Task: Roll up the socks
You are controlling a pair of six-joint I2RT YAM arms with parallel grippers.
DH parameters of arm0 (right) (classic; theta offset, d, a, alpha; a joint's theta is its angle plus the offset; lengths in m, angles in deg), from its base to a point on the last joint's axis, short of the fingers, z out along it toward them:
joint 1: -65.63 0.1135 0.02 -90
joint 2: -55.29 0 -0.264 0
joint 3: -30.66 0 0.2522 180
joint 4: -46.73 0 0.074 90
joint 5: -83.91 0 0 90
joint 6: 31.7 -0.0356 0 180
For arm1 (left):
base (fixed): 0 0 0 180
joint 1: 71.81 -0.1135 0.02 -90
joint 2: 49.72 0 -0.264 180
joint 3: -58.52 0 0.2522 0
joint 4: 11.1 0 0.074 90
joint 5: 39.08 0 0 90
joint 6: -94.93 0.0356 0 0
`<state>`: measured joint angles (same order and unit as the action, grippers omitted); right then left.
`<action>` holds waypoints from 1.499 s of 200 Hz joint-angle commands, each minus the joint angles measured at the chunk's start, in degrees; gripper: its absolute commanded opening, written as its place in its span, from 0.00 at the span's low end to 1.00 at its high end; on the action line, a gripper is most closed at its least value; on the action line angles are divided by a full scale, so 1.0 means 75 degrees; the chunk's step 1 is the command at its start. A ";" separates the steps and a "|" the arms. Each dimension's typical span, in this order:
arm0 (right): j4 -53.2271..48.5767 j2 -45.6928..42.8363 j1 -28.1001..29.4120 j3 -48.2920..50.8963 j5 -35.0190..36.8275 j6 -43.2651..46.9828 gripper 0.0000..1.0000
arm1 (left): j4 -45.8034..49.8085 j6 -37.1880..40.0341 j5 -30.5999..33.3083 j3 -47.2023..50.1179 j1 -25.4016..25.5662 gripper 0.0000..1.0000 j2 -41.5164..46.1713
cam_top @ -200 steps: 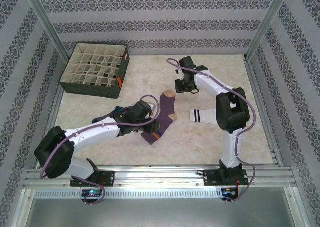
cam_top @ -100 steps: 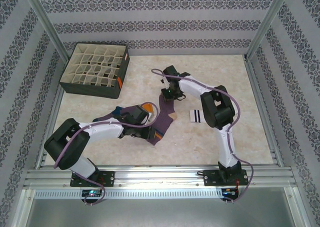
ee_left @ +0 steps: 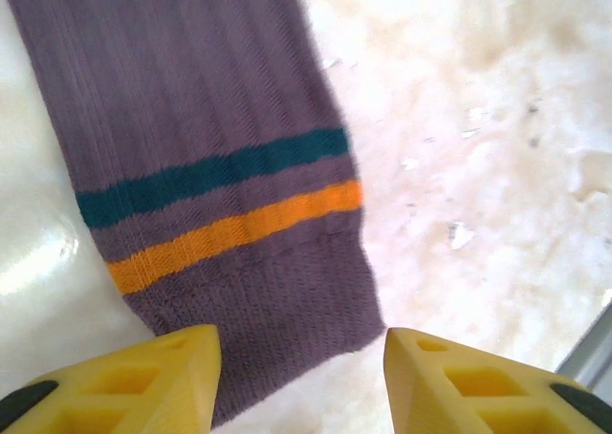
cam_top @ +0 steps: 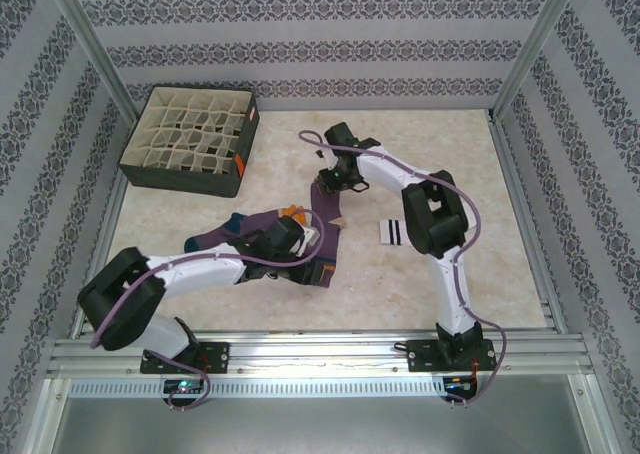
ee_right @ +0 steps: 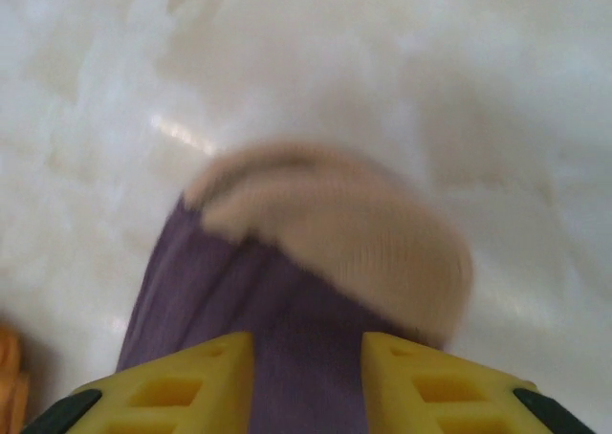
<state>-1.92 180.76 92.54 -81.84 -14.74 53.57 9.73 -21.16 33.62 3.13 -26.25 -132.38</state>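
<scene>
purple sock point(ee_left: 191, 90), cuff between left jaws (parted)

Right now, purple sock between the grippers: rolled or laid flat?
Flat, unrolled. The purple sock lies stretched on the table; left wrist view shows its striped cuff spread flat, no curl.

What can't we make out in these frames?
- White sock: top view, right arm covers all but the striped cuff.
- Right gripper: right wrist view blurred; grip on purple sock unclear.
- Second purple sock: top view, left arm overlaps it.
</scene>
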 commanded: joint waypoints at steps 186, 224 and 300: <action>0.2325 -0.4955 0.4486 0.6881 0.2129 0.1066 0.46 | -0.1174 0.0782 -0.1834 0.1240 -0.3438 0.53 0.0566; 0.2298 -0.4376 0.4624 0.6605 0.2272 0.1475 0.46 | -0.1351 0.1094 -0.1796 0.1627 -0.3438 0.53 0.1131; 0.2356 -0.3512 0.4684 0.6222 0.2433 0.1866 0.09 | -0.1368 0.1933 -0.1703 0.1986 -0.3427 0.52 0.2030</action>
<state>15.26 152.37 128.02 -34.41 2.33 65.99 1.71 -10.73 20.18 15.92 -51.32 -119.94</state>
